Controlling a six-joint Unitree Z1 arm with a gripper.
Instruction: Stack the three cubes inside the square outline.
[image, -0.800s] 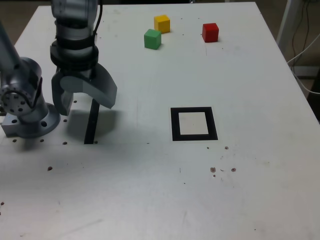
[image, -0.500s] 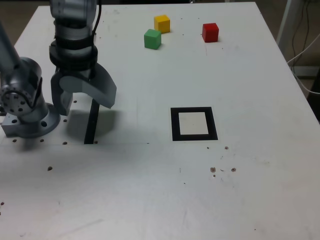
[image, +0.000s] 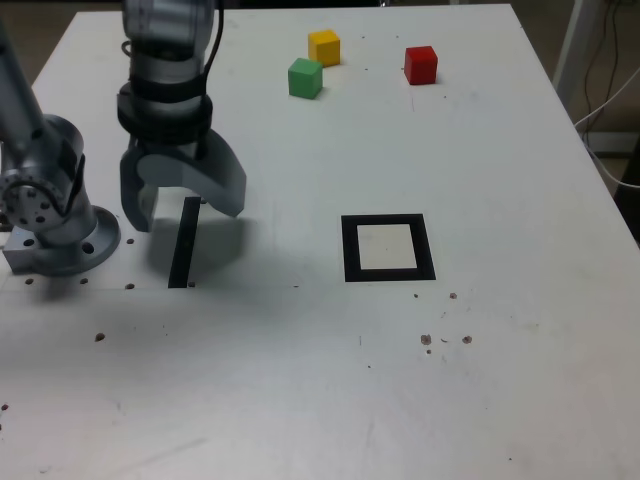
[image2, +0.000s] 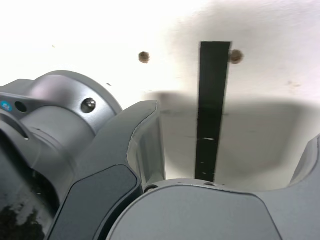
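One green cube (image: 305, 79): far part of the tabletop (image: 240, 400), near side of the yellow cube and slightly left of it.
One yellow cube (image: 324, 48): far, just beside the green; whether they touch cannot be told.
One red cube (image: 421, 65): far, to the right, well apart from the other two.
Black square outline (image: 388, 275): flat, pale centre, right of the middle, nearer than all three cubes.
Gripper (image: 188, 212): left side, raised above the tabletop; grey fingers spread wide, released.
Black strip (image: 184, 245): flat on the left, below the gripper; seen between the fingers in the wrist view.
Arm base (image: 75, 245): far left, beside the strip.
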